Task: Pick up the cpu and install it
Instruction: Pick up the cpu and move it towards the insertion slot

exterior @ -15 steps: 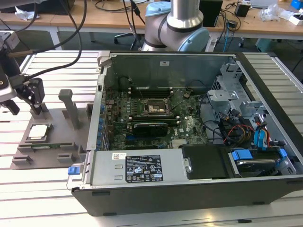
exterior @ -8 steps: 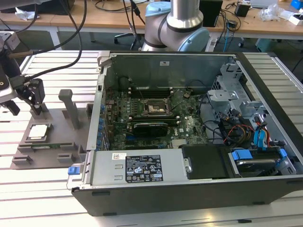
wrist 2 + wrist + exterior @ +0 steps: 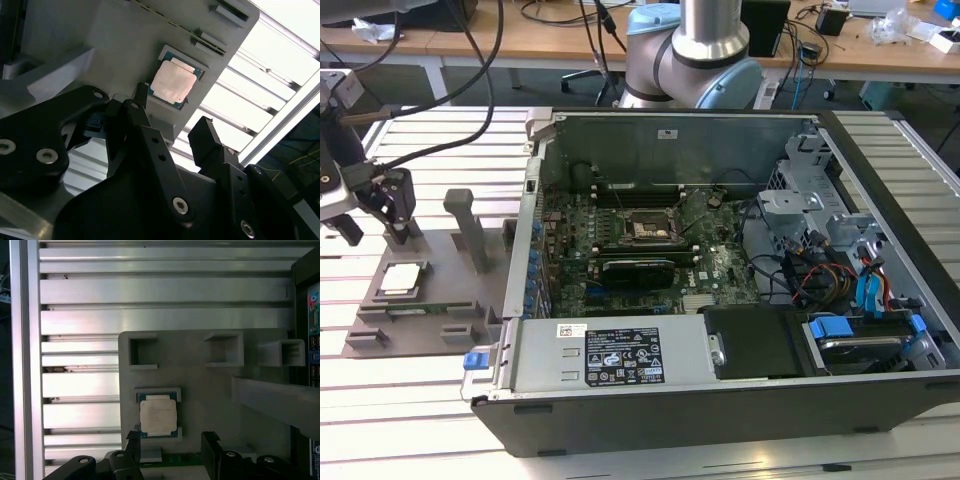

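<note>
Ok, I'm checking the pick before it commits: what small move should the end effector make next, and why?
Probably ease across until it is centred over the cpu. The open, empty end effector hangs short of the chip without touching it, and the chip lies flat in its recess in the grey fixture tray.

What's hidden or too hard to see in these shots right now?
- cpu underside: hidden, face down against the tray, in both wrist views.
- Socket pins: too small in the exterior view.
- Gripper body: cut off by the picture's edge in the second wrist view.
</note>
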